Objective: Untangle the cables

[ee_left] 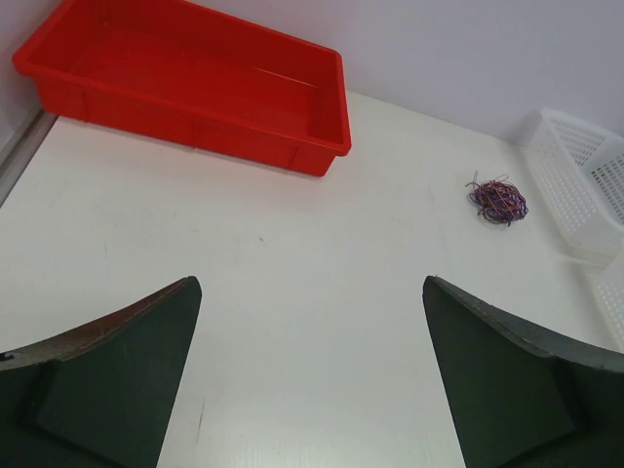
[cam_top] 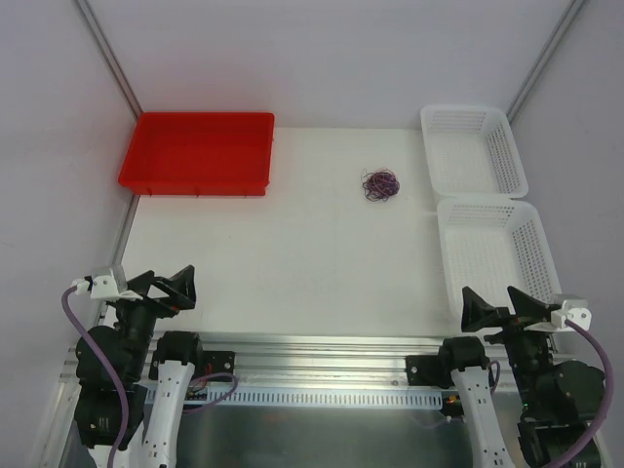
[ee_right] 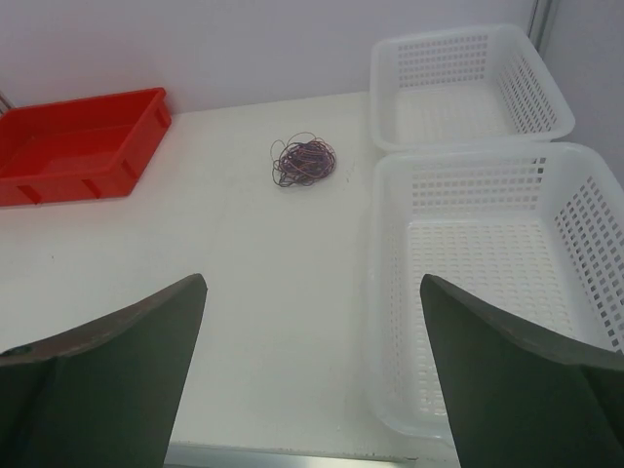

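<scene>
So the biggest thing here is the white surface (cam_top: 292, 263), just the one, and everything sits on it. Next down is one red tray (cam_top: 195, 185) at the far left corner, shallow and rectangular. Then two white mesh baskets along the right edge: the far basket (cam_top: 507, 156) and the near basket (cam_top: 538, 255), lined up one behind the other and touching or nearly so, can't really tell which. Two arms are at the near edge, one per side. The left pincer (cam_top: 166, 286) hangs above the near left part of the surface with its jaws spread wide and nothing between them; its wrist view shows the same left pincer (ee_left: 310, 292) with only bare white between the two dark fingers. The right pincer (cam_top: 500, 304) is the same deal, jaws wide apart and gripping nothing, sitting near the front end of the near basket. Smallest of all are the cables (cam_top: 380, 183): one little bunched tangle, mostly purple with some darker and reddish strands mixed in, too fine to count singly. It lies on the surface toward the far side, just left of the far basket, well apart from both pincers and from the red tray.
</scene>
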{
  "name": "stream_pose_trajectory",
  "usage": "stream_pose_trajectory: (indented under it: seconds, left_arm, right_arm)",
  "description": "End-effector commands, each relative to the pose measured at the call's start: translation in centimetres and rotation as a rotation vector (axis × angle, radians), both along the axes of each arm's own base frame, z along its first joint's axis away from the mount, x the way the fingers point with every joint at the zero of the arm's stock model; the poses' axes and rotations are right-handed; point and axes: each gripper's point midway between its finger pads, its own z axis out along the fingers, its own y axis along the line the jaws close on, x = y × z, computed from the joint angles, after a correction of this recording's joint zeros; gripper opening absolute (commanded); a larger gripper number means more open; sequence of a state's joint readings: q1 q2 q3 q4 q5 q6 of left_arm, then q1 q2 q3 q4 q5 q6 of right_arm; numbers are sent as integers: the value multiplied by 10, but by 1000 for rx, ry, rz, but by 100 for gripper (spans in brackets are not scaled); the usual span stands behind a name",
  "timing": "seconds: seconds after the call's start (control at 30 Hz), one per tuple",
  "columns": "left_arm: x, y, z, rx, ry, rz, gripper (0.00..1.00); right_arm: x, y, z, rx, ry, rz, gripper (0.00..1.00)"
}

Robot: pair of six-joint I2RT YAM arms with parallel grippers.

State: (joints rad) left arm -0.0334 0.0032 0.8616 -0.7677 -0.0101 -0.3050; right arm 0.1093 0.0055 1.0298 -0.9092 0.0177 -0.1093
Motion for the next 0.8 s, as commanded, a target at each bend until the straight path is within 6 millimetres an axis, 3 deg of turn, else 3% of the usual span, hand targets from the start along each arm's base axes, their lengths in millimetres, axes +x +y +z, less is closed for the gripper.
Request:
stream_pose_trajectory:
  seconds: [0.0,0.2,0.3,0.37,0.53,0.7,0.73,0.77]
  left_arm:
    - [-34,4,21,-28,-191,14,99]
    - [-17,7,6,-95,-120,51,99]
    - [-3,6,-7,-144,-50,61,99]
    - [5,3,-16,-175,4,59,99]
    - [28,-2,-43,-254,151,78,99]
    - [52,-13,-71,-256,359,51,99]
    - [58,-14,-79,-247,422,50,99]
    - [60,-21,-80,-249,447,14,99]
  right_arm:
    - [-22,-2,14,0,-153,-1,97]
    - [-7,1,7,19,-76,1,97]
    - [0,18,4,3,-26,95,97]
    - [12,27,0,-3,33,141,97]
    - [52,24,-22,64,259,74,97]
    - [85,48,-25,58,329,197,97]
    - [94,51,-19,57,303,209,97]
    - [107,52,-26,56,356,206,97]
